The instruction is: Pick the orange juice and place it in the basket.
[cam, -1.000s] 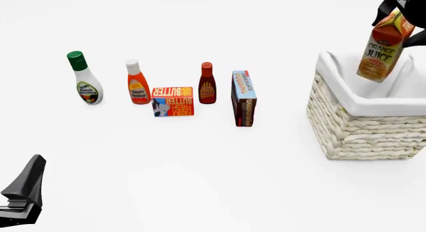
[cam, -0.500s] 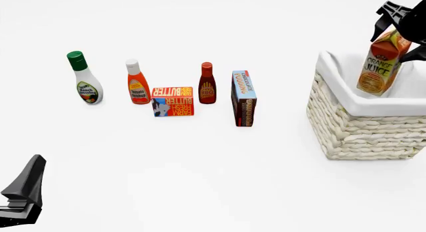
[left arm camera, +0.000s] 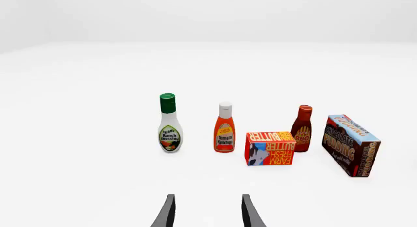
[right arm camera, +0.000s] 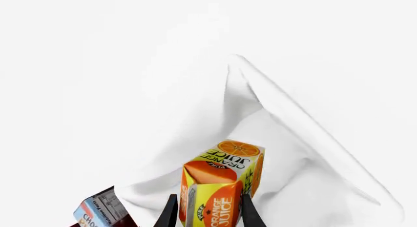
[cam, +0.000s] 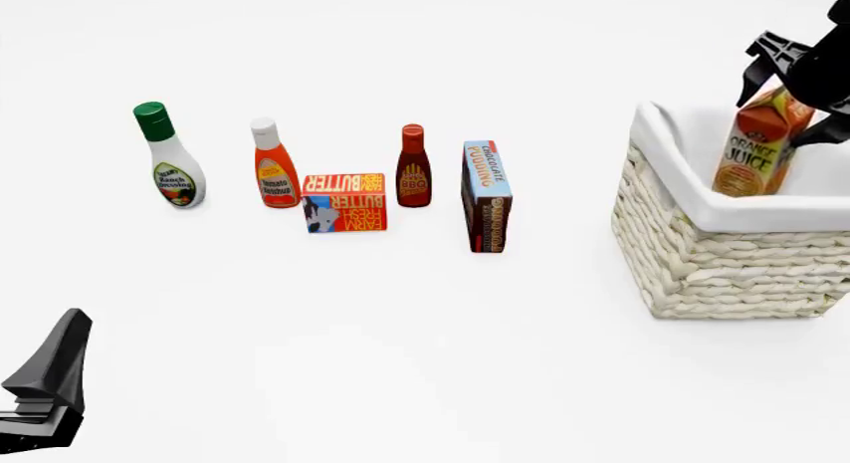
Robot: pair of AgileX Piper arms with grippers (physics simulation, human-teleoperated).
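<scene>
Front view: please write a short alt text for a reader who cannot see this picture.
The right gripper holds the orange juice carton, lowered partly inside the basket at the right of a white table. To the left stand ranch dressing, ketchup, a butter box, BBQ sauce and a pudding box. The left gripper sits idle, near left.

You can read "ORANGE JUICE" on the juice carton [cam: 755, 148], and the right wrist view shows the same words on two of its faces. The flat box [cam: 344, 202] says "FARM FRESH BUTTER", upside down in your front view, and the upright box [cam: 487, 194] reads "CHOCOLATE PUDDING". The green-capped bottle [cam: 169, 160] says "Ranch Dressing", the white-capped bottle [cam: 274, 166] "Tomato Ketchup", the dark red bottle [cam: 413, 168] "BBQ"; smaller print is too tiny to read.
</scene>
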